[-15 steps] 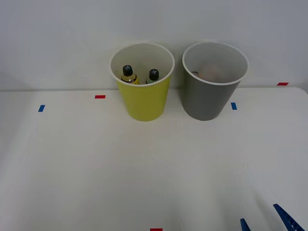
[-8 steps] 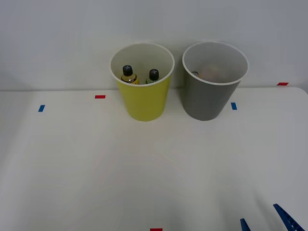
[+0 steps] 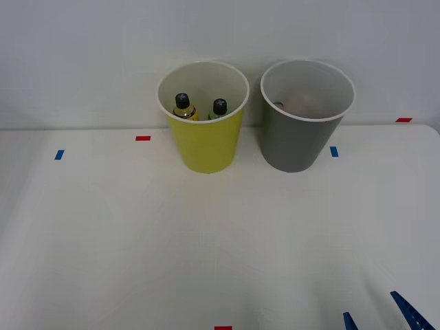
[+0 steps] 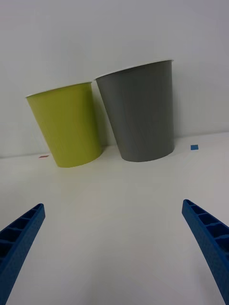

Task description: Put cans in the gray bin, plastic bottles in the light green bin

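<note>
We see a plain white table (image 3: 206, 240) running back to a bare, pale grey wall (image 3: 82, 55), with no other furnishing of the room in view. Small tape marks dot the tabletop: a blue one (image 3: 59, 155) far to the left, a red one (image 3: 143, 138) left of the bins, a blue one (image 3: 334, 151) just right of the gray bin, a red one (image 3: 403, 119) near the far right edge, and a red one (image 3: 223, 328) at the near edge.

The light green bin (image 3: 205, 141) and the gray bin (image 3: 297, 141) stand upright side by side at the back of the table, close to the wall, the green one to the left; in the wrist view their walls nearly touch near the rim. Inside the light green bin we see the two plastic bottles (image 3: 183, 107), both upright with black caps, the yellow one on the left and the greenish one just beside it on the right. Any label print on them is too small for us to read, and we find no legible writing anywhere else. Something pale and indistinct lies in the gray bin.

The right gripper (image 4: 114, 248) hangs low over the near right part of the table, well apart from both bins, its blue ribbed fingers (image 4: 210, 238) spread wide with nothing between them.
</note>
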{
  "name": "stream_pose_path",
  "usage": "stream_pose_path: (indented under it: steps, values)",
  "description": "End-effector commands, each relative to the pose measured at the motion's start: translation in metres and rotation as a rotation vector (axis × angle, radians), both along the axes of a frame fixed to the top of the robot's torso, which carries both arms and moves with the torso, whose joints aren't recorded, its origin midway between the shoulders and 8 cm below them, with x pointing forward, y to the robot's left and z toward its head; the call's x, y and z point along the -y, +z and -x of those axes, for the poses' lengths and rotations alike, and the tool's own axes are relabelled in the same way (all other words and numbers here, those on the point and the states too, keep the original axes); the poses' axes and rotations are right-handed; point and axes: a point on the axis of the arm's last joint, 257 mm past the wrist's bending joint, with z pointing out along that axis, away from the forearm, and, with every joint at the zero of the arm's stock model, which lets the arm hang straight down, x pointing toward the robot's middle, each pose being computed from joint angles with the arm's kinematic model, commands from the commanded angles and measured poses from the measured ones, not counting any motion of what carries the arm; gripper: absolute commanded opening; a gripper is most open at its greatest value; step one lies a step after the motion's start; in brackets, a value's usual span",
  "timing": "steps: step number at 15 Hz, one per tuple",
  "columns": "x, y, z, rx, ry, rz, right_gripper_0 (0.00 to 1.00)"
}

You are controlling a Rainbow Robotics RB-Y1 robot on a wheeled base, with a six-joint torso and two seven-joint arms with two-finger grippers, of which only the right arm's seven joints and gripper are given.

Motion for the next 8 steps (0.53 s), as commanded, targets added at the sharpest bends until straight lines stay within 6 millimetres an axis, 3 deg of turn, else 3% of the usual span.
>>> stream_pose_path:
  steps: [1, 8]
  values:
    - [0.0001, 0.0000, 0.0000, 0.000, 0.000, 0.000, 1.00]
    - [0.0001, 0.0000, 0.0000, 0.000, 0.000, 0.000, 1.00]
